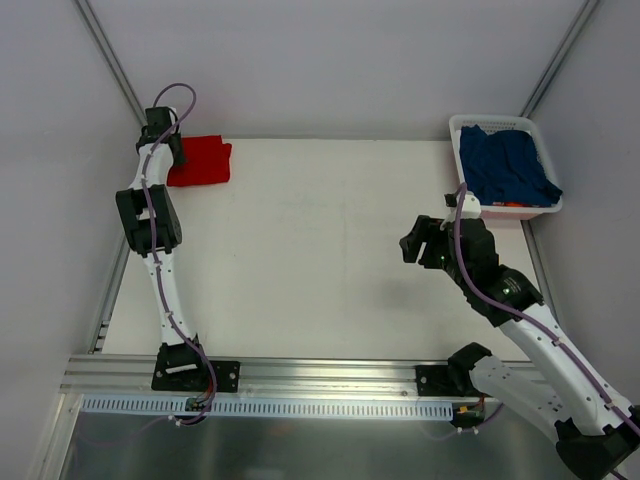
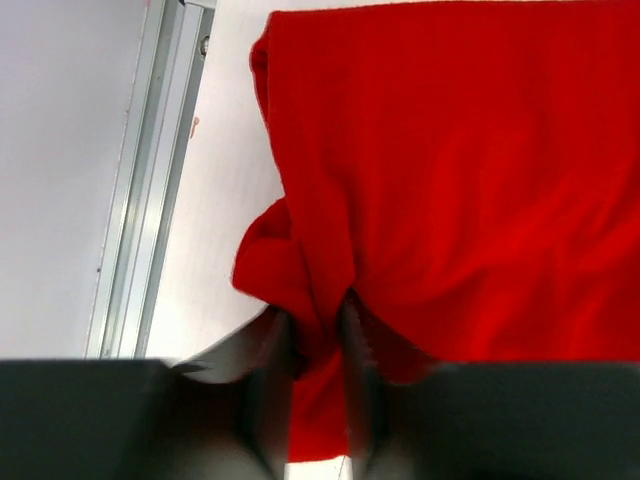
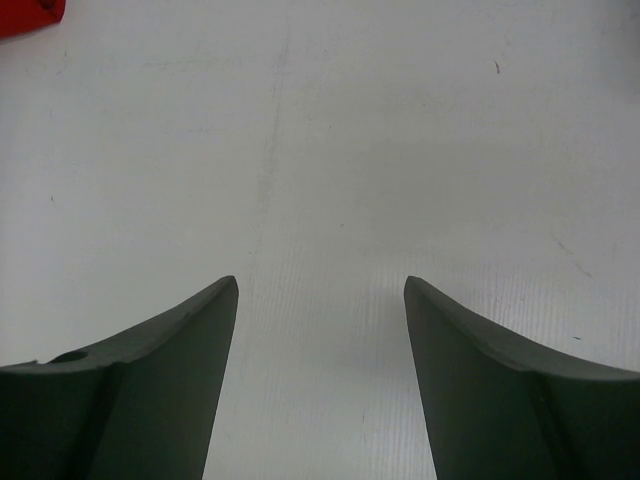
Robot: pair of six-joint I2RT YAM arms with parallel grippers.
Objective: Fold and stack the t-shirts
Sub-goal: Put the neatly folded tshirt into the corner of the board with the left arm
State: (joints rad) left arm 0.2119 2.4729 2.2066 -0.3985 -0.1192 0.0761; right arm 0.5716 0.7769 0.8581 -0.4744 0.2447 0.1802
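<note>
The red t-shirt lies folded at the table's far left corner. My left gripper is at its left edge, shut on a pinched fold of the red cloth. The red t-shirt fills most of the left wrist view, with its edge bunched up at the fingers. The navy t-shirt lies crumpled in the white basket at the far right. My right gripper hovers over the bare table in front of the basket, open and holding nothing. A corner of the red t-shirt shows in the right wrist view.
An aluminium rail runs along the table's left edge beside the red shirt. White enclosure walls stand at the left, back and right. The left arm stretches along the table's left side.
</note>
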